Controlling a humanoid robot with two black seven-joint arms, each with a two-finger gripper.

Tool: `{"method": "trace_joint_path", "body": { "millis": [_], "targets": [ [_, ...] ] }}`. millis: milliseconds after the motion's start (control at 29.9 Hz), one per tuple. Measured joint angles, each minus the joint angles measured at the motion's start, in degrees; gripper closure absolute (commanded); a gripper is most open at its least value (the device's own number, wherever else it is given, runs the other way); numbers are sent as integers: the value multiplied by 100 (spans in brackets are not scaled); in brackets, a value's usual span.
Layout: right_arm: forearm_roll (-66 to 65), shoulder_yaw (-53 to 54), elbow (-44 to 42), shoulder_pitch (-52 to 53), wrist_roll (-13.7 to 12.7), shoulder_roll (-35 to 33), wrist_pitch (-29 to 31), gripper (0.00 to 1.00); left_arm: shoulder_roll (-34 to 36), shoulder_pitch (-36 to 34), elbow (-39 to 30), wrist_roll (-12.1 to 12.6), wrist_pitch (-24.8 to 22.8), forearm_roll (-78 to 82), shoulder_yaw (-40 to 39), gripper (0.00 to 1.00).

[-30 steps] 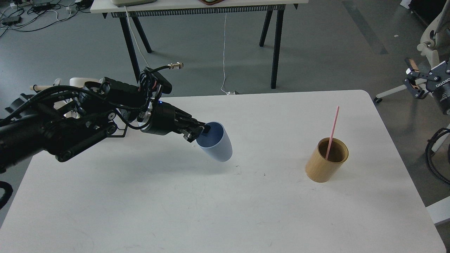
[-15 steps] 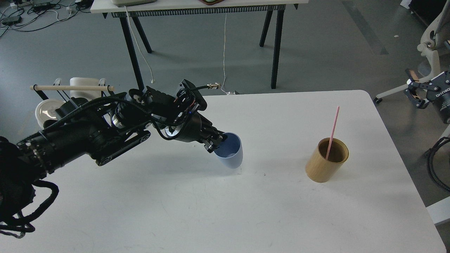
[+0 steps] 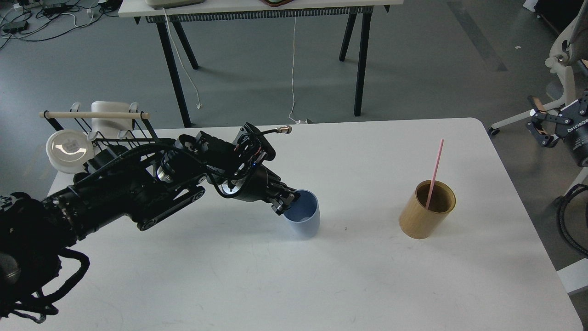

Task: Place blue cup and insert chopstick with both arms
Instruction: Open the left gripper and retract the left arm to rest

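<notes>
Head view: blue cup (image 3: 303,217) stands near upright at mid-table, mouth up, its rim pinched by the left gripper (image 3: 288,203), whose arm reaches in low from the left. The chopstick (image 3: 434,172) leans in the tan holder (image 3: 425,216), long axis steep, top tipped rightward. Right gripper (image 3: 544,128) hangs off the table's right edge with fingers spread, holding nothing

The left arm (image 3: 119,202) is matte black with thick segmented links, loose black cables looped along it, a silver wrist ring, a small blue light and a brass-tipped cable stub, while the right gripper (image 3: 549,126) is dark grey with white lettering and tan finger pads.
</notes>
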Motion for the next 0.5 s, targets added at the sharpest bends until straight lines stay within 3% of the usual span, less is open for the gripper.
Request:
{"method": "trace_joint_path", "body": {
  "millis": [301,501],
  "targets": [
    [-2,-8,-17,-1,1,25,0,1,-2,1,3,0,0,0,12,79],
    [-9,-2,-4,-5,0,27,0,1,25,-13,1,0,0,0,-45,48]
  ]
}}
